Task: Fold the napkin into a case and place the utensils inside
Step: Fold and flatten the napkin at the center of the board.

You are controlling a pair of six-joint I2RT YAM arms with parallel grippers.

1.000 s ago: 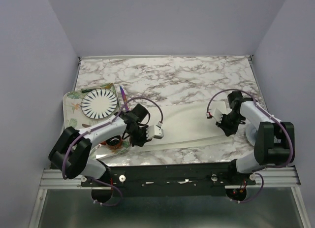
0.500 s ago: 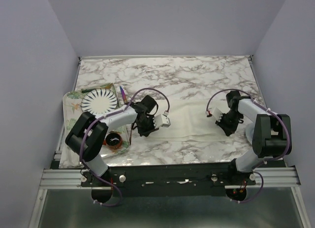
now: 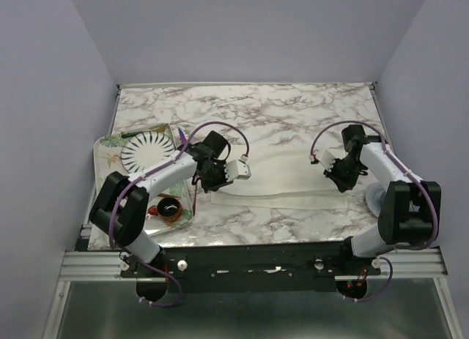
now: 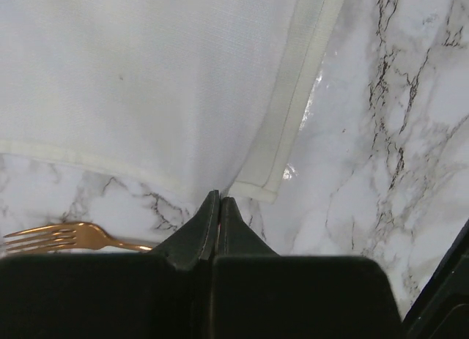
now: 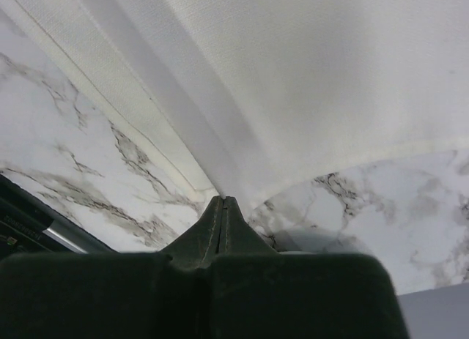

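The cream napkin (image 3: 289,179) lies spread across the middle of the marble tabletop (image 3: 293,112). The left tool (image 4: 220,201) pinches a corner at its left end, with a copper fork (image 4: 66,238) near it. The right tool (image 5: 223,202), pressed together, pinches the right end.

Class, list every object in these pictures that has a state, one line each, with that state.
napkin: laid out wide, pinched at both ends, no utensils in it.
left gripper: shut on the napkin.
right gripper: shut on the napkin.
fork: lying flat, outside the napkin.
purple utensil: lying beside the plate, outside the napkin.
plate: lying flat, bare.
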